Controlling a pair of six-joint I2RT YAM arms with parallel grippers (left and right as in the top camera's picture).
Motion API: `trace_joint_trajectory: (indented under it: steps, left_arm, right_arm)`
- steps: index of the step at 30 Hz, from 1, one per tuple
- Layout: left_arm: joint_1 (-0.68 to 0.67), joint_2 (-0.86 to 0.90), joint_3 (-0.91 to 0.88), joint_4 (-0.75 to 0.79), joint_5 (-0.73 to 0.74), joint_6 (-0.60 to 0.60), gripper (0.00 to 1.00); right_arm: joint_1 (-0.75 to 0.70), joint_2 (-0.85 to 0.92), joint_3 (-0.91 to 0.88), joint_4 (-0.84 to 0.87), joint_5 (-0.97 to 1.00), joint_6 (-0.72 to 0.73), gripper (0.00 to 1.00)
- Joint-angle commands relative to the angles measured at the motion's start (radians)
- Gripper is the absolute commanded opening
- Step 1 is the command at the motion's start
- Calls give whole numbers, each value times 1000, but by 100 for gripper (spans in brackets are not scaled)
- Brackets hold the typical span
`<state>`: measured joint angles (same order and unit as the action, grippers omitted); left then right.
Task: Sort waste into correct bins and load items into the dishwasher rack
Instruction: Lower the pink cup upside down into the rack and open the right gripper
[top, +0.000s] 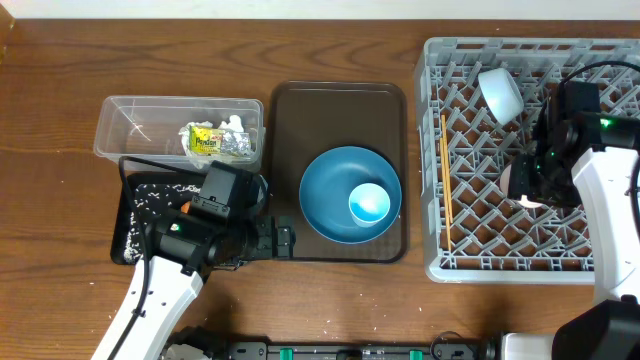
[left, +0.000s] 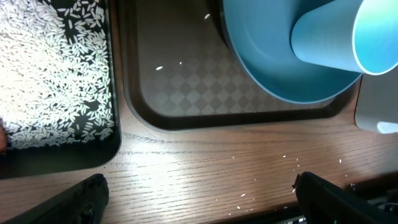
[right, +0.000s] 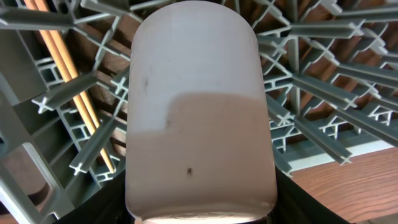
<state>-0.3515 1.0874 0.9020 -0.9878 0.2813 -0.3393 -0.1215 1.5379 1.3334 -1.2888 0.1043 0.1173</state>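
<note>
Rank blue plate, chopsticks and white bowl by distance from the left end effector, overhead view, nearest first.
1. Blue plate: on the brown tray, just right of the left end effector.
2. Chopsticks: along the left edge of the rack.
3. White bowl: at the rack's far side, farthest.

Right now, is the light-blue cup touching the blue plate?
Touching. The left wrist view shows the light-blue cup sitting inside the blue plate, its base against the plate's surface with no gap.
</note>
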Motion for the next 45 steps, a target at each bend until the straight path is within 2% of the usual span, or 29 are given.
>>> trace_joint_trajectory:
  steps: [1,3,7,15,17,23,30,34,45]
  left_arm:
    - [3,-4,0,-2,-13,6,98]
    - [3,-4,0,-3,-13,6,98]
    - [3,-4,0,-3,-13,6,98]
    - [2,-4,0,-3,-13,6,98]
    - [2,-4,0,-3,-13,6,98]
    - [2,-4,0,-3,-13,6,98]
    - [3,-4,0,-3,-13,6,98]
    - [3,-4,0,-2,-13,6,98]
    - [3,-4,0,-3,-13,6,98]
  right_arm:
    - [-6,3,-10,3,-19,-14,41]
    - [-6,3,-10,3,-26,-14,42]
    - [-6,3,-10,3,-26,-14,57]
    - [-6,3,-10,-5,-26,-14,59]
    - [-6,3,-10,-5,-26,-14,62]
    - [-6,3,-10,-5,-26,-14,79]
    - [-6,3,-10,-5,-26,-14,83]
    - [-6,3,-10,0,-26,-13,99]
    - [-6,3,-10,18,-26,-14,99]
